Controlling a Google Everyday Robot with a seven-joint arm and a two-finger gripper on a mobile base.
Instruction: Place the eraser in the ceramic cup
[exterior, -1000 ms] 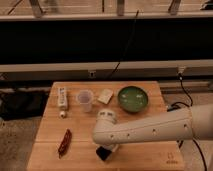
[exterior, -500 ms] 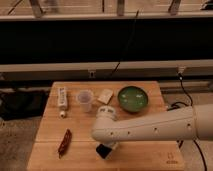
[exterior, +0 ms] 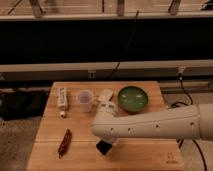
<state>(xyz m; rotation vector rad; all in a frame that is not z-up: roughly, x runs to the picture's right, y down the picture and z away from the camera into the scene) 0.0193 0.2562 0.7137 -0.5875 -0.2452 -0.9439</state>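
The ceramic cup [exterior: 85, 100] is small, pale and flared, and stands upright at the back of the wooden table [exterior: 50, 130], left of centre. My white arm reaches in from the right and bends down near the table's front middle. Under that bend hangs my gripper [exterior: 103, 146], shut on the eraser [exterior: 102, 148], a black block just above the tabletop and partly hidden by the arm. The eraser is well in front of the cup and slightly to its right.
A wide green bowl [exterior: 133, 98] sits at the back right, with a pale beige block [exterior: 106, 95] between it and the cup. A white tube-like item [exterior: 62, 97] lies at the back left. A dark-red chili-like object [exterior: 64, 142] lies front left.
The gripper and the black block have risen a little from the tabletop. The arm's bend has shifted slightly. Nothing else on the table has moved.
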